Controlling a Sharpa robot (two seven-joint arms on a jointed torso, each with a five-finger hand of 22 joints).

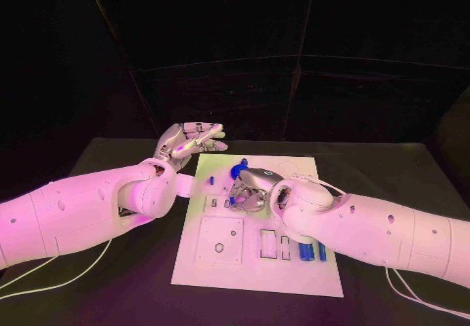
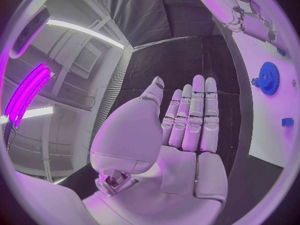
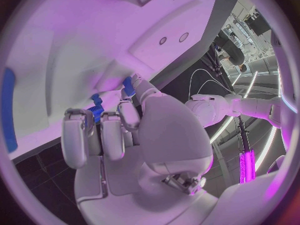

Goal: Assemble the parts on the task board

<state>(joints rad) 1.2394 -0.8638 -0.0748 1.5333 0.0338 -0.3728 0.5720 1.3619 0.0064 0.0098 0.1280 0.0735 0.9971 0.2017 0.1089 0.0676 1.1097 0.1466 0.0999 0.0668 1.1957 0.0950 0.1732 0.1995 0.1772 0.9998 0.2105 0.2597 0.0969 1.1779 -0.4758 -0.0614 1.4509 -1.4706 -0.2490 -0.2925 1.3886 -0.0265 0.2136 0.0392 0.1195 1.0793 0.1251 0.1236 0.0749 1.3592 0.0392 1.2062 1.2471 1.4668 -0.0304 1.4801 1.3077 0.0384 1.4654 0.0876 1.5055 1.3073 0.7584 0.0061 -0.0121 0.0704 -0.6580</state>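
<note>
right hand fingers curled on a blue part; left hand flat, empty

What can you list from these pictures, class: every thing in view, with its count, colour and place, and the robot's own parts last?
Table: one, black, under everything.
Task board: one, white, in the middle of the table, with cut-out slots and outlines on it.
Gear: one, blue, on the board's far part, just beyond the right hand.
Small peg: one, blue, standing on the board near its left edge.
Bar parts: blue, side by side near the board's right edge, partly behind the right arm; count unclear.
Small part at the right fingers: blue, held above the board; shape hard to tell.
Left hand: silver, fingers apart, holding nothing, raised beyond the board's far left corner.
Right hand: silver, fingers curled down over the board's middle.
</note>
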